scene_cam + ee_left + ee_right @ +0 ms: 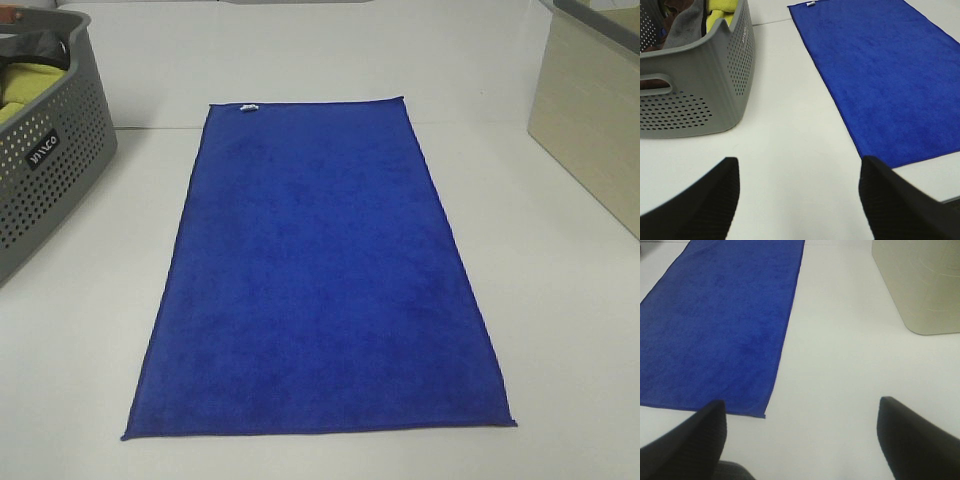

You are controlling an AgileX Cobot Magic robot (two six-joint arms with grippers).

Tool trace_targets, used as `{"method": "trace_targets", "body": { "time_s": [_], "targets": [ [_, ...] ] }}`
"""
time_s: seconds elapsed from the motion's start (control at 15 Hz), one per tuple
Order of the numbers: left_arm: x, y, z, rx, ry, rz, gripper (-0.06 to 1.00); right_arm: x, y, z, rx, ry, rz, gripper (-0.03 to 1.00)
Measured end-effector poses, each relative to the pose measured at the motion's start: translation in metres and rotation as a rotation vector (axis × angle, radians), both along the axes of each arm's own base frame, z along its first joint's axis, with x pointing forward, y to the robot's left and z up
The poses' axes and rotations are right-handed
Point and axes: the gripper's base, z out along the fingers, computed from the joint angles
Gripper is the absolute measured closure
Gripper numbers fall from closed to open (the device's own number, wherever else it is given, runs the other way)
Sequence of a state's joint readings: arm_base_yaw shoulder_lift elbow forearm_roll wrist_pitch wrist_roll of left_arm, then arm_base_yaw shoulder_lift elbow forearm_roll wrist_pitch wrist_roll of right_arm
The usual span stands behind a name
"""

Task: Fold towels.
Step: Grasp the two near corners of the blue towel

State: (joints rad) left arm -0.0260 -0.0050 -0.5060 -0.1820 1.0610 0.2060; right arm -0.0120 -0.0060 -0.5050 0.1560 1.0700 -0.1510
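A blue towel point(320, 270) lies spread flat and lengthwise on the white table, with a small white tag at its far edge. It also shows in the left wrist view point(890, 75) and in the right wrist view point(720, 325). Neither gripper shows in the high view. My left gripper point(797, 200) is open and empty over bare table, off the towel's near left corner. My right gripper point(800, 440) is open and empty over bare table, just off the towel's near right corner.
A grey perforated laundry basket point(50, 170) stands at the left and holds more cloths, yellow-green and dark; it also shows in the left wrist view point(695, 90). A beige container point(590, 110) stands at the right, also in the right wrist view point(920, 285).
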Motion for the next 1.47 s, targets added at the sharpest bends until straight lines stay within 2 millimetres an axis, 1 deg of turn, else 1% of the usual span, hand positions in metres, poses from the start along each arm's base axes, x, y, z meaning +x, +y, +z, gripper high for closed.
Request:
{"method": "trace_targets", "body": {
  "time_s": [0.87, 1.0, 1.07, 1.13, 1.27, 1.47],
  "targets": [
    [0.0, -0.004, 0.001, -0.041, -0.002, -0.024, 0.29, 0.0, 0.0, 0.0, 0.0, 0.0, 0.0, 0.19],
    [0.0, -0.004, 0.005, -0.055, -0.041, -0.025, 0.29, 0.0, 0.0, 0.001, 0.023, -0.006, -0.012, 0.19],
    [0.001, -0.004, 0.011, -0.07, -0.094, -0.02, 0.29, 0.001, 0.0, 0.003, 0.058, -0.019, -0.031, 0.2],
    [0.004, -0.004, 0.016, -0.098, -0.139, -0.011, 0.29, 0.004, 0.0, 0.008, 0.101, -0.036, -0.053, 0.2],
    [0.019, -0.005, 0.025, -0.196, -0.156, 0.018, 0.29, 0.02, -0.001, 0.014, 0.137, 0.004, -0.076, 0.21],
    [0.051, -0.011, 0.029, -0.365, -0.03, 0.037, 0.29, 0.059, -0.001, 0.011, 0.157, 0.177, -0.092, 0.21]
  ]
}}
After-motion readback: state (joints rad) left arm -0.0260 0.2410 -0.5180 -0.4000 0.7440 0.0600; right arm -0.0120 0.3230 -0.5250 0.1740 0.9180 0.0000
